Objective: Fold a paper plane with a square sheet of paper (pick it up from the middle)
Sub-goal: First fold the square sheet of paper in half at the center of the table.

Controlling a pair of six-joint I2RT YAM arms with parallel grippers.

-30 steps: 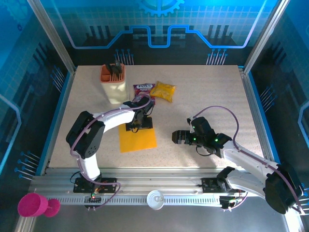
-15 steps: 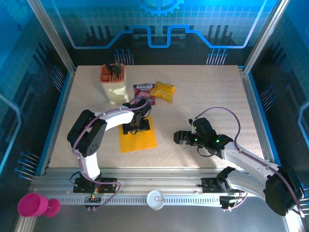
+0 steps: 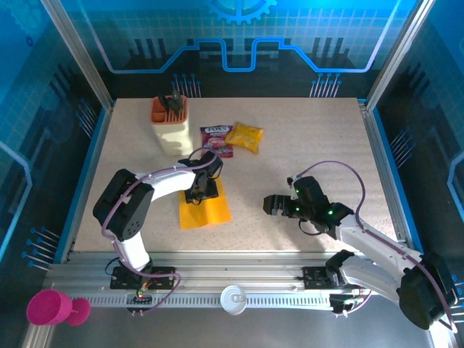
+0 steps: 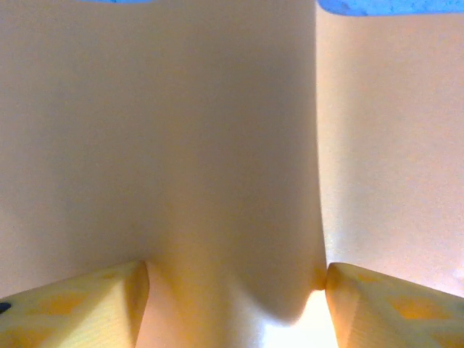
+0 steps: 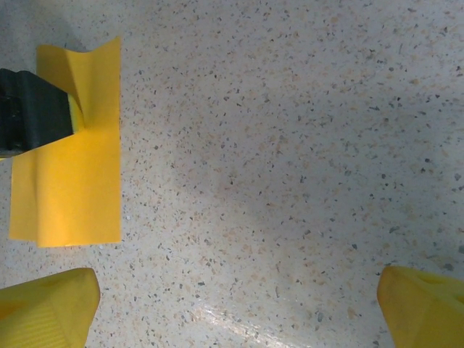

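Left claw [image 3: 199,194] closing on paper [image 3: 210,212].

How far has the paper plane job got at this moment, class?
Done: nothing folded into a plane. In hand: the left gripper pinches the orange paper at its far edge, bunching it between the fingers. Left: every fold; the right gripper waits open, apart from the paper.

square sheet of paper [image 3: 206,209]: plain orange-yellow, unprinted
table [image 3: 304,145]: cream with fine dark speckles
left gripper [image 3: 201,193]: black
right gripper [image 3: 270,205]: black body, yellow fingertips [image 5: 43,315]
snack bag [image 3: 244,136]: glossy yellow
packet [image 3: 215,138]: purple-red with white print
holder [image 3: 170,127]: cream with an orange top
cup [image 3: 54,308]: magenta pink
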